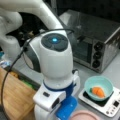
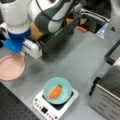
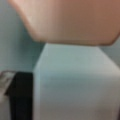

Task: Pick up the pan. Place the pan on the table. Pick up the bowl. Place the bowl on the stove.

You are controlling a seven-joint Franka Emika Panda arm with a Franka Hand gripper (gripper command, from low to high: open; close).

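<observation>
You have the teal bowl (image 2: pixel 57 90) sitting on the stove (image 2: pixel 55 106) in both front views, with an orange carrot (image 2: pixel 55 92) lying inside it; the bowl covers most of the black cooking surface, and the stove's control panel shows at its corner nearest the lower edge. The same bowl (image 1: pixel 98 88) and stove (image 1: pixel 110 105) appear at a front view's lower right.

Your pan (image 2: pixel 11 67) is held in your pincer above the grey counter (image 2: pixel 75 62) at a front view's left edge, well apart from the stove. In a front view its pinkish rim (image 1: pixel 83 115) just shows at the bottom, beside the arm's blue fitting. The arm's wrist hangs right over the pan's far edge, white housing and blue part above it.

Your pincer itself shows in both front views at the end of the arm. In the wrist view, the pan (image 3: pixel 70 20) fills the top of the picture as a pinkish curved shape, with a pale flat block (image 3: pixel 75 85) below it and a dark patch at lower left; you cannot tell from this whether the pincer is wide or narrow.

Behind the stove stands a silver toaster oven (image 1: pixel 100 45) with three dark knobs, and a wooden board (image 1: pixel 15 97) lies at a front view's left
</observation>
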